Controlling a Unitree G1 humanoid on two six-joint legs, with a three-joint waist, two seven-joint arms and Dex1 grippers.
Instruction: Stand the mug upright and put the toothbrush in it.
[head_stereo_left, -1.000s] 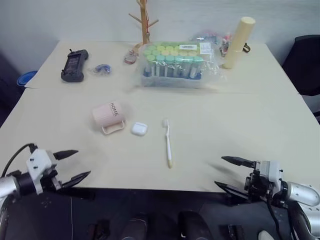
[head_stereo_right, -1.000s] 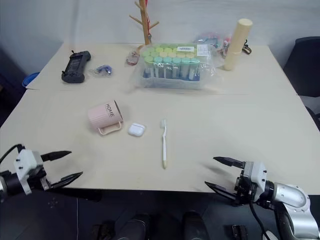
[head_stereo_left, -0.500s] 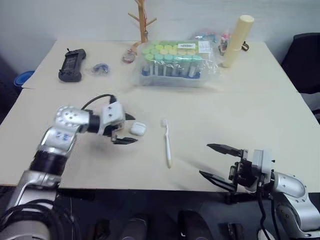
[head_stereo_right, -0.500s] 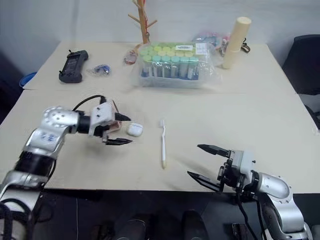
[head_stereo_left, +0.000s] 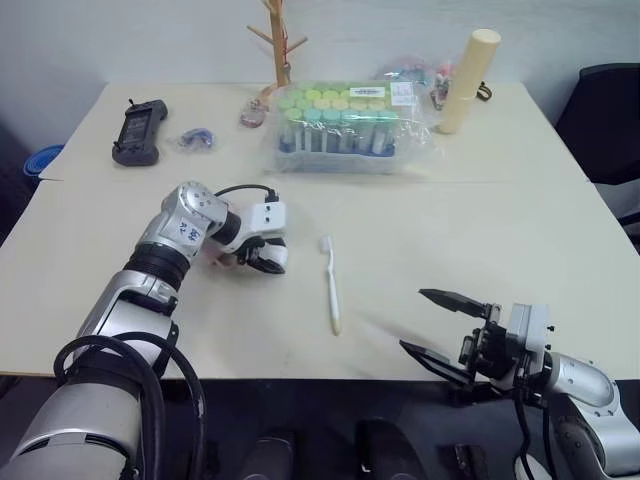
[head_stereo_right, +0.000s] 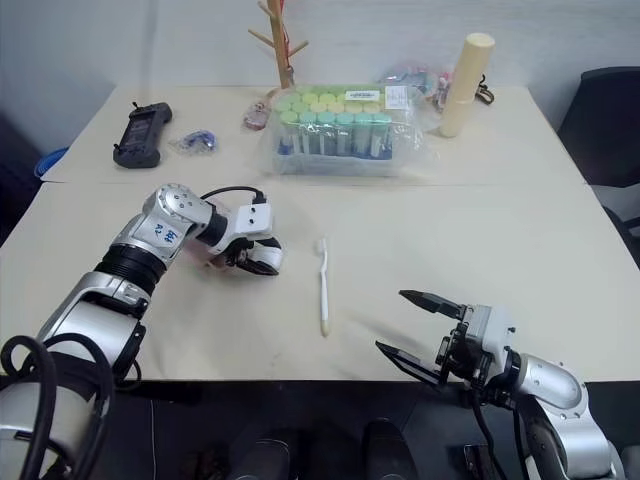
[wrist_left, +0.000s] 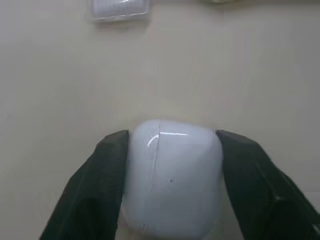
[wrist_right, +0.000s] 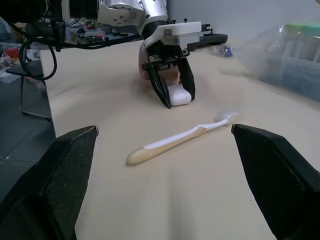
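Note:
The pale pink mug (wrist_right: 142, 70) lies on its side on the table, mostly hidden behind my left gripper. My left gripper (head_stereo_left: 272, 258) points down at the small white earbud case (wrist_left: 170, 180) next to the mug, its two black fingers (wrist_left: 105, 170) pressed against the case's sides. The white toothbrush (head_stereo_left: 331, 285) lies flat a little to the right, bristle head away from me and cream handle end toward me. My right gripper (head_stereo_left: 415, 320) hovers open at the near right edge of the table, holding nothing.
At the back stand a bagged box of green-capped tubes (head_stereo_left: 340, 125), a tall cream cylinder (head_stereo_left: 460, 80) and a wooden stand (head_stereo_left: 275, 40). A black controller (head_stereo_left: 135, 130) and a small blue item (head_stereo_left: 195, 138) lie back left. A dark chair (head_stereo_left: 610, 110) is at the right.
My left arm swung from the near left edge forward and rightward to the earbud case beside the mug, and its fingers closed in on the case. The right gripper moved a little leftward and forward.

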